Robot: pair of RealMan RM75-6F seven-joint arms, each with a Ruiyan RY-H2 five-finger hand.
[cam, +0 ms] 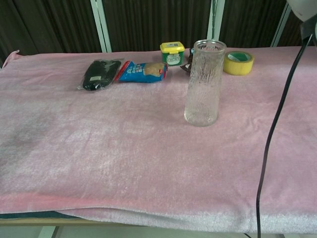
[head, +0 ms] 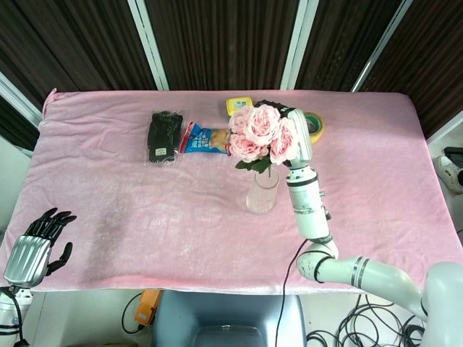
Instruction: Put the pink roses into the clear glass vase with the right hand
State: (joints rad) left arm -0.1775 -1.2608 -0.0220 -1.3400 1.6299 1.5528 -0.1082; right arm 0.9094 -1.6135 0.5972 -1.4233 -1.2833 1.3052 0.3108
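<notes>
My right hand [head: 293, 121] grips the bunch of pink roses [head: 262, 134] and holds it up over the clear glass vase [head: 262, 191]. In the head view the vase's mouth shows just below the blooms and leaves. The chest view shows the vase [cam: 204, 84] standing upright with nothing in it; the roses are above that frame's top edge. Only a bit of my right arm [cam: 303, 10] shows there. My left hand [head: 40, 242] hangs off the table's near left corner, fingers apart and holding nothing.
Along the back of the pink cloth lie a black pouch [head: 164, 136], a blue snack bag [head: 208, 139], a yellow-green tub [cam: 172, 52] and a yellow tape roll [cam: 238, 62]. A black cable [cam: 277, 124] hangs down at the right in the chest view.
</notes>
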